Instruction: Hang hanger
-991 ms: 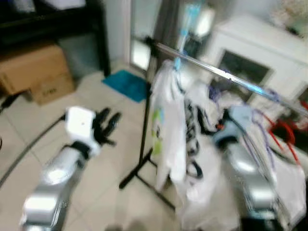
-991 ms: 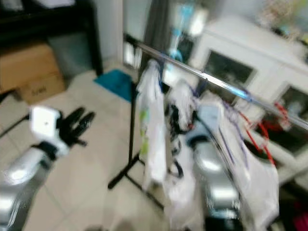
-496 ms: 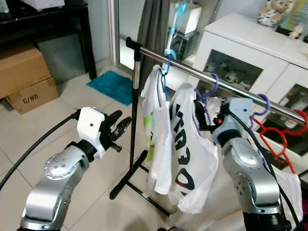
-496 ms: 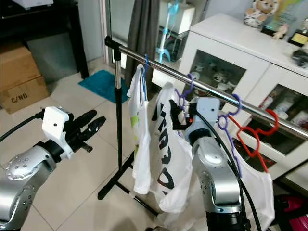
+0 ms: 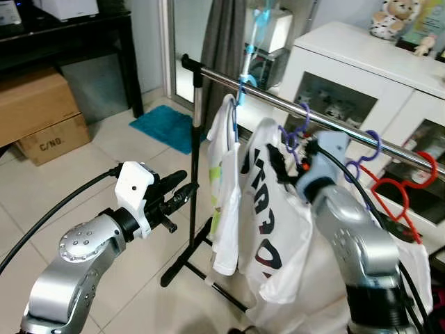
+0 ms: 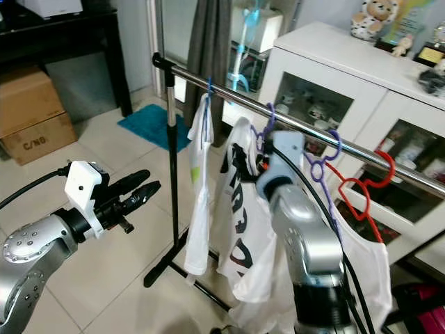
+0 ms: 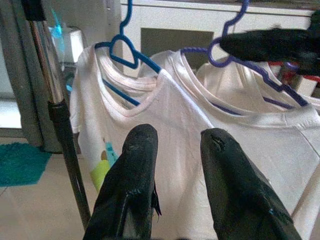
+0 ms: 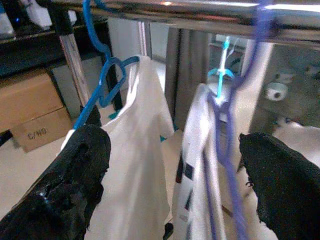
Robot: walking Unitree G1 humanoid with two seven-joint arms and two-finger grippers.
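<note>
where tiled floor (image 5: 83, 174) spreads — clothes rail (image 5: 306, 111); white cabinet (image 5: 361, 76)

purple hanger (image 8: 226, 125) hooked on the rail, carrying a white printed shirt.

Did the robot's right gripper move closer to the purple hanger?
Yes. The right gripper has moved across at about the same height, and its fingers now straddle the purple hanger.

Your two head views look forward and down on the clothes rail (image 5: 327, 118) from above, sharing the shirts hung along it (offset only slightly). The left wrist view faces the rail side-on from a little way off, level with the blue hanger (image 7: 122, 52). Your right wrist view sits just under the rail, close to the purple hanger (image 8: 225, 125).
</note>
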